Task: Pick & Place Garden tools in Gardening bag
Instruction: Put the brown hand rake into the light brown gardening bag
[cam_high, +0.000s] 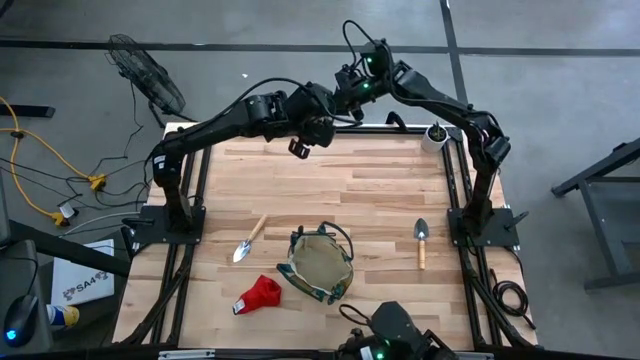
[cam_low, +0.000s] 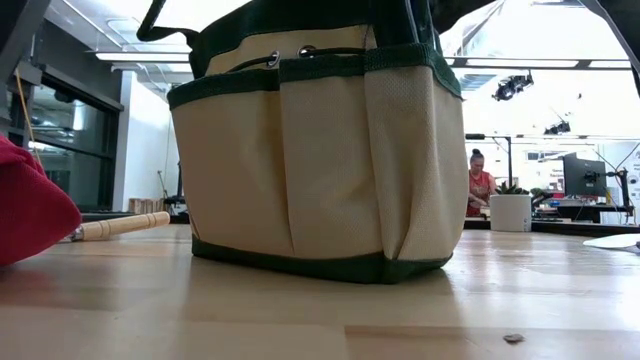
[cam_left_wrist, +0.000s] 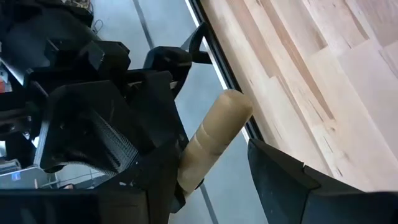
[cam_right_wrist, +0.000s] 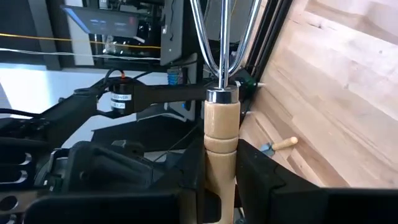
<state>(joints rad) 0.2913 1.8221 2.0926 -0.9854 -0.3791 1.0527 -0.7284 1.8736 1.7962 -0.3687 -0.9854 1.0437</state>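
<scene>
The mini rake (cam_right_wrist: 221, 124), with a wooden handle and metal prongs, is held in the air over the table's far edge by my right gripper (cam_right_wrist: 221, 190), which also shows in the high view (cam_high: 337, 103). My left gripper (cam_left_wrist: 217, 186) is open next to it (cam_high: 302, 142), and the handle's free end (cam_left_wrist: 231, 106) stands between its fingers. The tan gardening bag (cam_high: 318, 265) stands near the front edge and fills the low view (cam_low: 315, 150). Two trowels (cam_high: 248, 240) (cam_high: 421, 242) and the red glove (cam_high: 258, 295) lie on the table. My right gripper pinches the rake's wooden handle (cam_right_wrist: 221, 158) between its two fingers, just below the turned rings under the metal collar. The fingers lie across the handle. The rake is lifted clear of the table, its prongs (cam_right_wrist: 217, 37) pointing away from the fingers. My left gripper has the handle close beside one finger (cam_left_wrist: 158, 186); I cannot tell whether it touches. The other finger (cam_left_wrist: 280, 177) stands apart from the handle.
A small white pot with a plant (cam_high: 435, 135) stands at the table's far right corner. The middle of the wooden table's far half is bare. A person (cam_low: 478, 190) sits in the room beyond the table. A fan (cam_high: 145, 70) stands on the floor at the far left.
</scene>
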